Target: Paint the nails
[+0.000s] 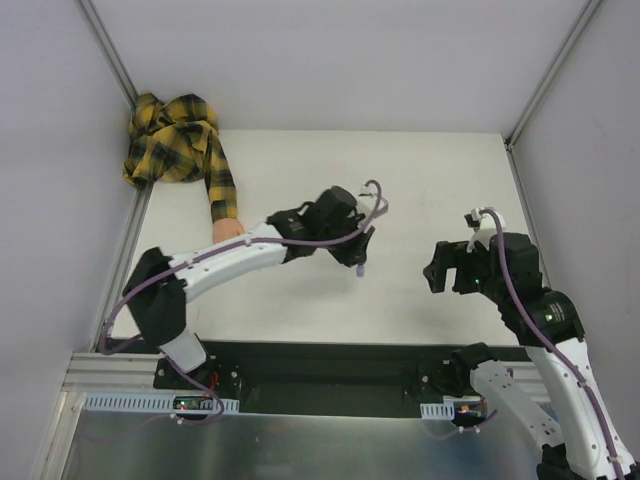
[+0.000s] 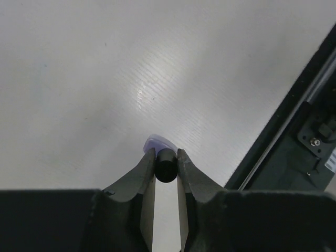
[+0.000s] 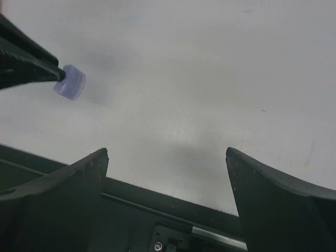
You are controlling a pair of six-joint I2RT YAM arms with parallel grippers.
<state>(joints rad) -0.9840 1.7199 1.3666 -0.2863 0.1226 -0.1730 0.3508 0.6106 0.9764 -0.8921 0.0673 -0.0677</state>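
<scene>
Our left gripper [image 2: 166, 157] is right up close, clenched on the black cap [image 2: 166, 165] of a little purple bottle [image 2: 157, 142] over the white table [image 2: 79, 79]. The right gripper [image 3: 167, 152] is spread wide, holding nothing. The fake hand [image 1: 228, 231] with its plaid sleeve [image 1: 214, 175] sits upper left in the top view. We can't see the nails, since the left arm [image 1: 230, 262] covers the fingertips.

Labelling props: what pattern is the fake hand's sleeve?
Yellow-and-black plaid; the sleeve shows best in the top view.
</scene>
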